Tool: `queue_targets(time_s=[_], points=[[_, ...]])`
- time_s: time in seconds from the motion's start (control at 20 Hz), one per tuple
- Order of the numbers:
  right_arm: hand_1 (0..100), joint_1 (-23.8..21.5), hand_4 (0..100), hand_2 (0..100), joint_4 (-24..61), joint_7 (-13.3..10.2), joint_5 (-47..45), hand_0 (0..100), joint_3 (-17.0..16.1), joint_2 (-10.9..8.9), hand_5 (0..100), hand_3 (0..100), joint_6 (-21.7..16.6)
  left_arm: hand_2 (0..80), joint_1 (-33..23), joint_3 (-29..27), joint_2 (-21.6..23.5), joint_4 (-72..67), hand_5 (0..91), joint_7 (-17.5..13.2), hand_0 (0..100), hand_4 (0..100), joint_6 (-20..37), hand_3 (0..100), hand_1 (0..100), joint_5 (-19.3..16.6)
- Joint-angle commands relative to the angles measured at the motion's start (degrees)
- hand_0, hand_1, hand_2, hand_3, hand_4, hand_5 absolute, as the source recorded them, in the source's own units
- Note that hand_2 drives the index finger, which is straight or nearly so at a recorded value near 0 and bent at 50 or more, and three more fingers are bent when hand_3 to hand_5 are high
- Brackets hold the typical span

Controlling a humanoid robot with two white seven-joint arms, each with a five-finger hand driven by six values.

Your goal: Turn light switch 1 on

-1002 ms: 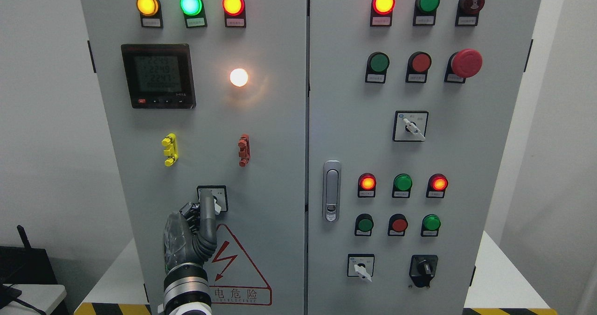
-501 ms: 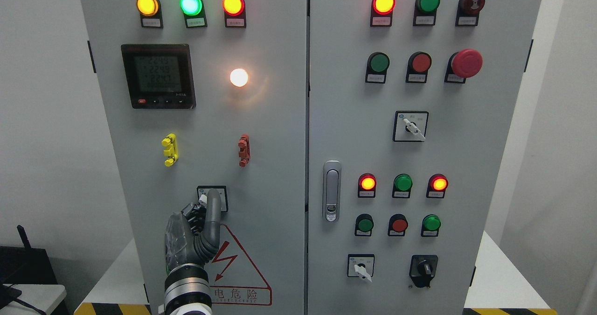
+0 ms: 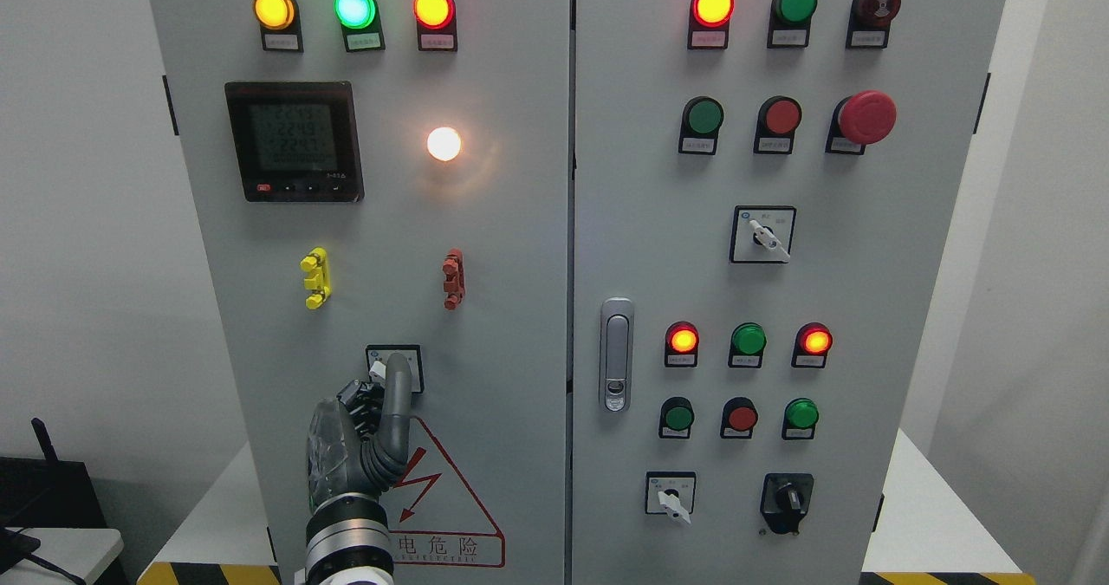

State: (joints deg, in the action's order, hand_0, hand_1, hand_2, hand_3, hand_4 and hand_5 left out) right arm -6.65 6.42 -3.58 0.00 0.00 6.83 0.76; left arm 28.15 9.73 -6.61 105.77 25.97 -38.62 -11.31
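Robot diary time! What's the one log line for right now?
left hand: one finger up on rotary switch | white lamp: lit | right hand: not seen

Matt grey painted metal cabinet (image 3: 502, 221); glossy plastic indicator lamps (image 3: 355, 8); shiny chrome door latch (image 3: 616, 355); left hand (image 3: 359, 433) in dark smooth plastic, polished metal wrist

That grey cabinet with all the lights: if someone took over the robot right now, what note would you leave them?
Left hand: one grey finger extended up onto the small black-framed rotary switch low on the grey cabinet's left door, other fingers curled. Right hand: not in view.
Done: finger is at the switch; the round white lamp above glows.
Left: confirm that lamp belongs to switch 1, then withdraw the hand.
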Motion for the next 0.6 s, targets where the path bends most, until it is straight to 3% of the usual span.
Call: queue_targets(time_s=[0.0,0.4,0.55], points=[[39,0.0,0,0,0.0,0.0,-1.4,12,1.0,0.02,0,0,-0.1,47.3,-0.6,-0.1,-0.1,0.5,87.6,0.0,22,90,0.5,90,18,0.1],[39,0.0,0,0,0.0,0.0,-1.4,12,1.0,0.02,0,0,-0.1,48.1,-4.5,-0.4,0.1,2.1,87.5,-0.2,20,90,3.5,91,19,0.1],[39,0.0,0,0,0.0,0.0,-1.4,12,1.0,0.02,0,0,-0.1,48.5,-8.2,-0.9,0.5,3.9,87.5,-1.8,20,90,8.0,91,19,0.0]])
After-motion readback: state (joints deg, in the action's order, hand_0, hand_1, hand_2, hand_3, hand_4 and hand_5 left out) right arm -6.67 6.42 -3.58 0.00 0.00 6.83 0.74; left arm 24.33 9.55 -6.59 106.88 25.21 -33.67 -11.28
